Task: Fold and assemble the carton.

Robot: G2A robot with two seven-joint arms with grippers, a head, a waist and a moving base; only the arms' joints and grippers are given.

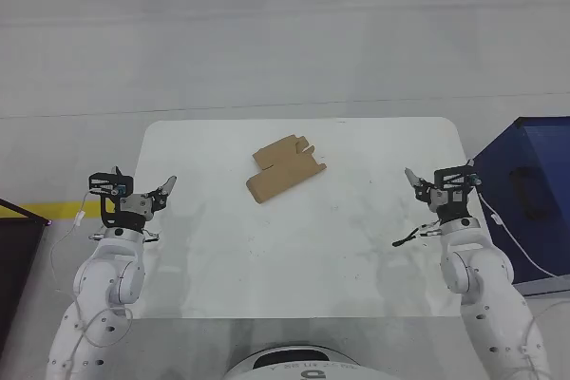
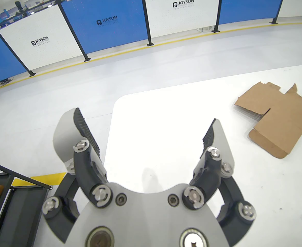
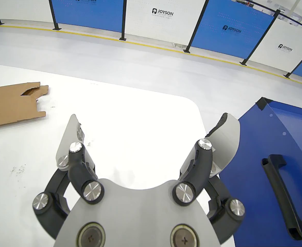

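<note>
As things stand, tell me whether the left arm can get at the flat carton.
Probably yes. The left gripper is open and empty at the left edge of the table, and only bare tabletop lies between it and the flat carton. Whether the arm stretches that far is not certain.

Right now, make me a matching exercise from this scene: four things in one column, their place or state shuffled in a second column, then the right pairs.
1. carton
2. left gripper
3. right gripper
4. blue bin

A. stands off the right side of the table
B. open, by the table's left edge
C. lies flat, toward the far middle of the table
D. open, by the table's right edge

Pairs: 1-C, 2-B, 3-D, 4-A
</note>
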